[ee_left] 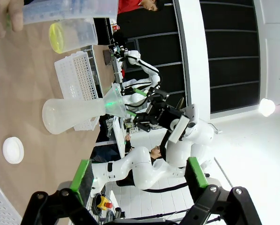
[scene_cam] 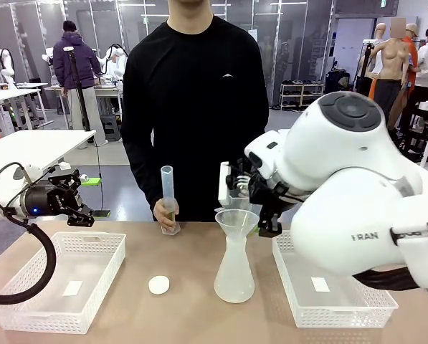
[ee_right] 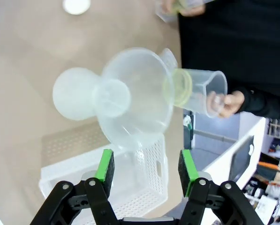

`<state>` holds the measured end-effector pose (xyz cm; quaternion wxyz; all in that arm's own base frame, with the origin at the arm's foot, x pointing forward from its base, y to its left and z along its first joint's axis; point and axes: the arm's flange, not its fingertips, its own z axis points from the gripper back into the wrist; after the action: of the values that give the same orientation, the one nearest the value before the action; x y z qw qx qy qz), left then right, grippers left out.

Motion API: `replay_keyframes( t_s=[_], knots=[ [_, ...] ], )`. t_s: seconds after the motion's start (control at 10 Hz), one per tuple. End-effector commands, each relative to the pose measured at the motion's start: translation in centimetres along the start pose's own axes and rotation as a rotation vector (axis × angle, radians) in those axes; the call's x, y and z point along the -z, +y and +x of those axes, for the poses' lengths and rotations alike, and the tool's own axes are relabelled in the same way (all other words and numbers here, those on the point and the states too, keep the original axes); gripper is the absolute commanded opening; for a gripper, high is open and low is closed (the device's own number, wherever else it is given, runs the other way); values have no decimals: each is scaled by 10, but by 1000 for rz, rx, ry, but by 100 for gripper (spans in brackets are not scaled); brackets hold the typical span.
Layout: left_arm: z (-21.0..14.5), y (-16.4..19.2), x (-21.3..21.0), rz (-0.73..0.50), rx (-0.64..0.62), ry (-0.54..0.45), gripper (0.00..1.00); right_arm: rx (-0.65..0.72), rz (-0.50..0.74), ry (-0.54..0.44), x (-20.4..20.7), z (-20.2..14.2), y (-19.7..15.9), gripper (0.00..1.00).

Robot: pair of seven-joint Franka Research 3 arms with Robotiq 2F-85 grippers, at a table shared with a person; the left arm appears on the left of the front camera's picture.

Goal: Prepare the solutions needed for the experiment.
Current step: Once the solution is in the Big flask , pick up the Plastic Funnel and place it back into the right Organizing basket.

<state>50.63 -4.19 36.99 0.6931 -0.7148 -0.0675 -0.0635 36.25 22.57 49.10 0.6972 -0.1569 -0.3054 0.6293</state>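
Centre of the tabletop [scene_cam: 185,315] stands the flask [scene_cam: 234,276] with a funnel [scene_cam: 236,218] seated in its neck, and everything turns on it. The solution [ee_right: 177,87], pale yellow-green, sits in a clear beaker [ee_right: 201,93] that a person's hand [ee_right: 225,104] holds upright just beside the funnel's rim, on the flask's far side. The right end effector [ee_right: 146,172] hovers above and just right of the flask, fingers well apart with nothing between them (the funnel lies beyond the green pads, untouched). Well off to the flask's left, the left end effector [ee_left: 138,169] hangs above the tabletop, fingers spread wide and empty too. The person's other hand [scene_cam: 163,213] grips a graduated cylinder [scene_cam: 168,188] standing upright on the tabletop, behind and left of the flask, a faint green tinge low inside it. A white round disc [scene_cam: 158,284] lies just left of the flask's base. A white basket [scene_cam: 38,320] sits to the flask's left and a second basket [scene_cam: 343,315] to its right.
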Motion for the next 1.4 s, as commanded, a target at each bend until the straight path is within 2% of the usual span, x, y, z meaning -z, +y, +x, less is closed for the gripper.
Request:
replay_keyframes(
  t_s=[0.0,0.3,0.5,0.6,0.7,0.8,1.3],
  knots=[
    [0,-3,0,3,6,4,100,153,-64,-43,-6,-23,3,70],
    [0,-3,0,3,6,4,100,630,107,-187,-8,-101,-6,70],
    [0,-3,0,3,6,4,100,841,229,-350,-11,-140,0,70],
    [0,-3,0,3,6,4,100,926,252,-366,-8,-153,4,70],
    [0,-3,0,3,6,4,100,970,250,-309,-2,-160,11,70],
    [0,-3,0,3,6,4,100,859,247,-289,0,-121,-49,70],
    [0,-3,0,3,6,4,100,878,264,-298,-1,-118,-46,70]
  ],
)
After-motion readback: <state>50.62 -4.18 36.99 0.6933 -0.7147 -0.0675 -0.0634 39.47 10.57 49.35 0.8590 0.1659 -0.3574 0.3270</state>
